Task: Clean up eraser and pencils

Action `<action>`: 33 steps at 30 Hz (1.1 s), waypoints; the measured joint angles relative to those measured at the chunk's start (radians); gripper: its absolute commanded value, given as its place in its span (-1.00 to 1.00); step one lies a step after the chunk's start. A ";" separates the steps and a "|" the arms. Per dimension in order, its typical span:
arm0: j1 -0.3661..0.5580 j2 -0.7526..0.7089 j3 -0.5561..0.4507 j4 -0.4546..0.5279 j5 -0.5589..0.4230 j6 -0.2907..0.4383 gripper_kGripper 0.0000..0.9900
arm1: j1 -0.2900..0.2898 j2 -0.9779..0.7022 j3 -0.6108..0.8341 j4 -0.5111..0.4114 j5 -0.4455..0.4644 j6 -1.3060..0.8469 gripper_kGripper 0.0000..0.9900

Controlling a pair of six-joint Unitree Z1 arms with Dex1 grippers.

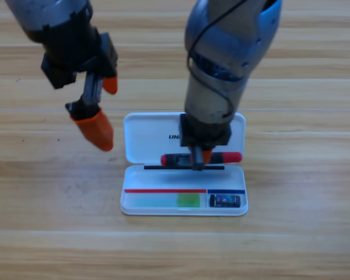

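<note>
Right claw points down over white case, clamping black-red pencil | left claw agape, empty, above worktop

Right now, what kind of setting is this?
Likely a lab bench: a wooden table, an open white case holding something green and a small dark item, right claw gripping the black-and-red pencil.

black letters "un" show on the lid of the open white plastic case; the rest is hidden by the right arm.
</note>
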 measured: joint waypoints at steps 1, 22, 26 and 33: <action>0.003 0.000 0.010 0.000 0.000 0.000 1.00 | 0.000 0.015 -0.019 0.001 0.000 0.002 -1.00; 0.011 0.000 0.045 0.000 0.000 0.000 1.00 | 0.007 0.109 -0.093 0.020 0.000 0.032 -0.88; 0.011 0.000 0.046 0.000 0.000 0.000 1.00 | 0.008 0.109 -0.093 0.020 0.000 0.044 0.82; 0.011 0.004 0.046 0.000 0.000 0.000 1.00 | 0.014 0.104 -0.092 0.020 0.000 0.078 0.99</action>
